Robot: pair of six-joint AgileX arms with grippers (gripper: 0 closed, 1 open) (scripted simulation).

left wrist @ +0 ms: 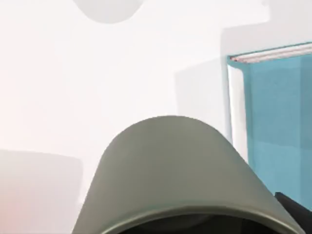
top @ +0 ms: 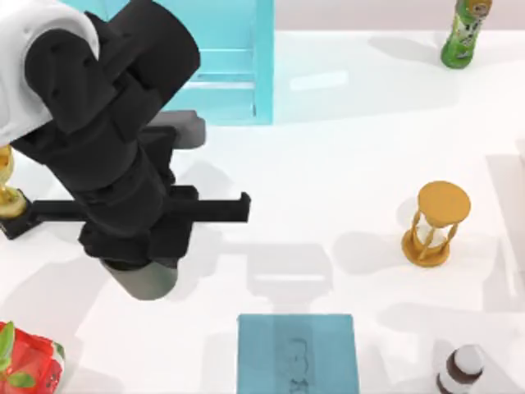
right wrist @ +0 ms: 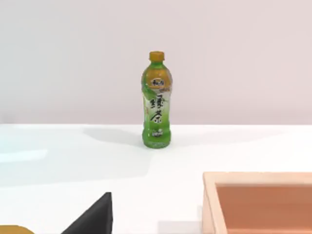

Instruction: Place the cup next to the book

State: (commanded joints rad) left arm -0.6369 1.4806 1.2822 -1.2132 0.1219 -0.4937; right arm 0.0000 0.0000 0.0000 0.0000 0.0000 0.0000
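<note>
Table white, shelf unit light blue at top edge. Left arm over table's left half, its left gripper pointing down with the cup under it; grip looks closed on the cup, fingers hidden. Cup rim at bottom of left wrist view. Book, teal, flat at bottom centre, right of cup, apart. Hourglass right; green bottle top right.
</note>
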